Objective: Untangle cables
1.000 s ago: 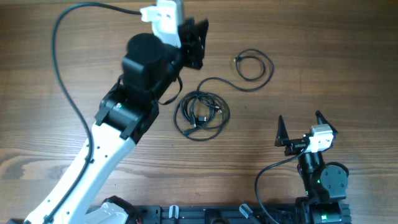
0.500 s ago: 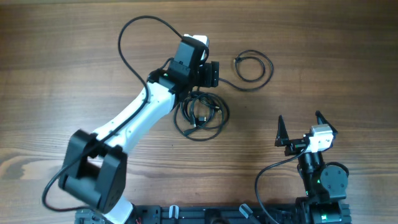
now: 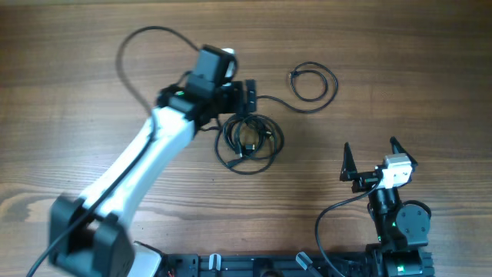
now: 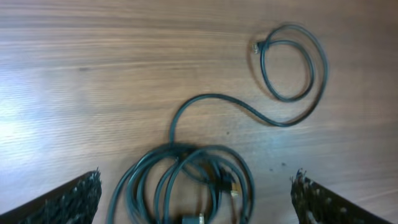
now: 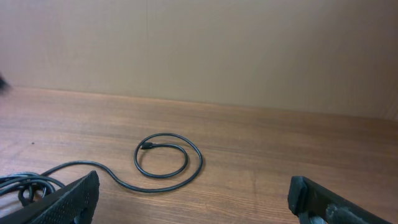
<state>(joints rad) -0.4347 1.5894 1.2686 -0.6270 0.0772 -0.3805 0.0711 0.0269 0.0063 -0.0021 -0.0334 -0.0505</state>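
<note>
Wooden table (image 3: 430,61), cables (image 3: 250,140) bundled just beside left end effector (image 3: 250,96), spread apart, right end effector (image 3: 370,146) apart too, well away.

Reading as a robotics lab or test bench; bldg type not showing. Wood-grain table (image 3: 69,69) is carrying two robot arms: white left arm (image 3: 134,161) angling across the top, dark right arm (image 3: 400,221) sitting at the near edge w/ a thick wire looping beside it. Black mounting rail (image 3: 261,267) is running along that near edge. Plain beige wall (image 5: 199,43) is standing behind the table in right wrist view. Thin black cables (image 3: 247,142) are lying loose on the wood.
</note>
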